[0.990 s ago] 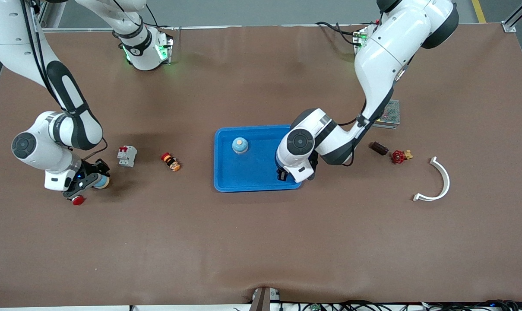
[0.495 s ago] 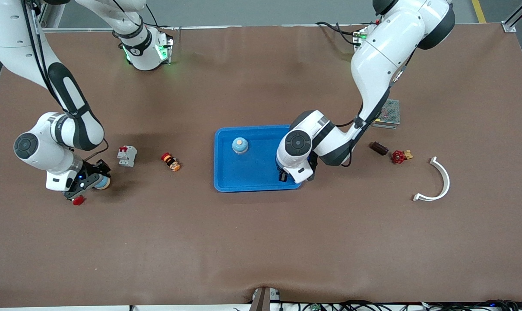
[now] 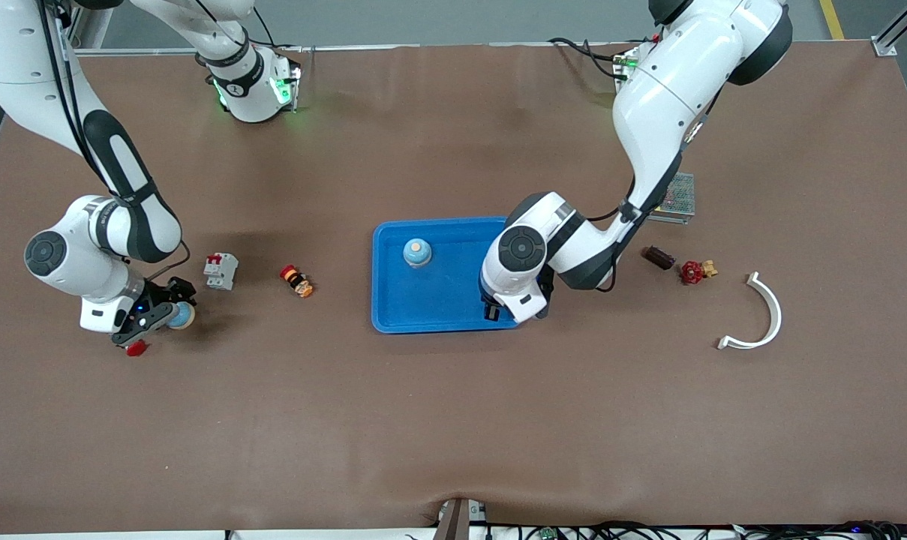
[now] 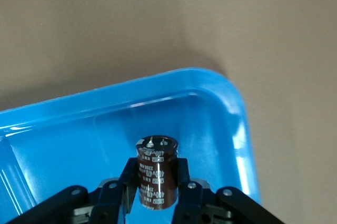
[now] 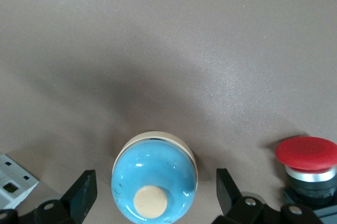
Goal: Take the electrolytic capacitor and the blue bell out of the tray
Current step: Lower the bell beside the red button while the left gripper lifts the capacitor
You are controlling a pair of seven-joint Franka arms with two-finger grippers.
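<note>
Front view first, from the right arm's end of the table: the right gripper (image 3: 166, 313) sits low over the table, fingers spread wide, with a blue bell (image 3: 181, 316) between them but not touching — so that bell looks let go, out of the tray (image 3: 393, 319). A red button (image 3: 135, 347) stands just beside it. A second blue bell (image 3: 417, 253) is in the tray. The left gripper (image 3: 498, 307) is down in the tray's corner, pinching the capacitor (image 4: 156, 173) lying on its side — that step is in hand. Next it should lift straight up, clear the rim, and put it on the table.
</note>
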